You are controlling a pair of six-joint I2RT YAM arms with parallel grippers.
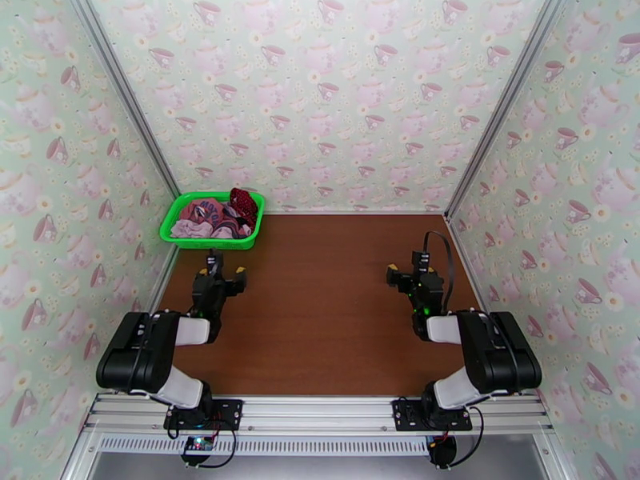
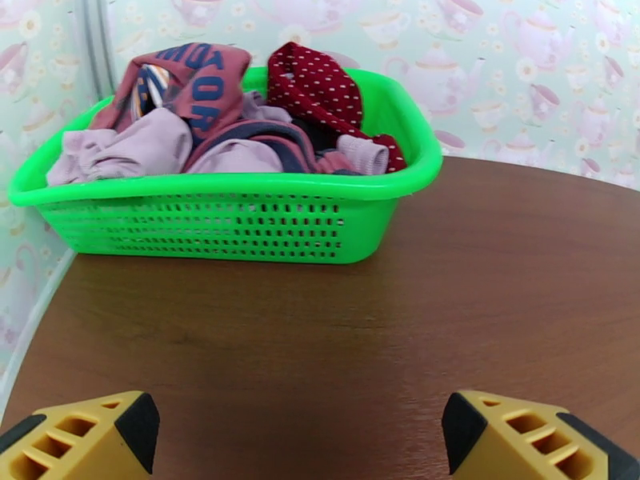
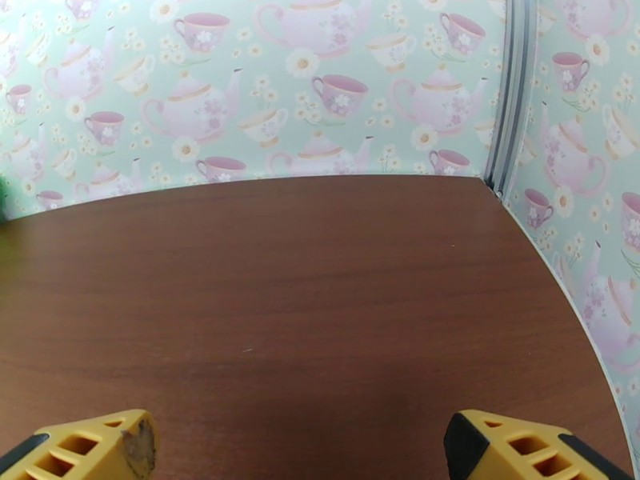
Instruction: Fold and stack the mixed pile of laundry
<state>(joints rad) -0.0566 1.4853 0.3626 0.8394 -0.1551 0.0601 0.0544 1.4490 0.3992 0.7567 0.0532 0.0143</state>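
The mixed laundry pile (image 1: 216, 216) lies heaped in a green mesh basket (image 1: 210, 243) at the table's far left corner. In the left wrist view I make out a dusty-red tank top (image 2: 192, 82) with dark text, a pale mauve-pink piece (image 2: 136, 146) and a dark-red white-dotted cloth (image 2: 320, 86) draped over the basket's (image 2: 224, 226) far rim. My left gripper (image 1: 221, 272) hovers just in front of the basket, open and holding nothing; its yellow fingertips (image 2: 88, 442) frame bare table. On the right side my right gripper (image 1: 408, 275) is open too, over bare wood (image 3: 300, 434).
The brown table (image 1: 320, 314) is walled on three sides by teapot-patterned panels with metal corner posts (image 1: 488, 130). The basket sits close to the left wall. Bare wood stretches between and ahead of both arms.
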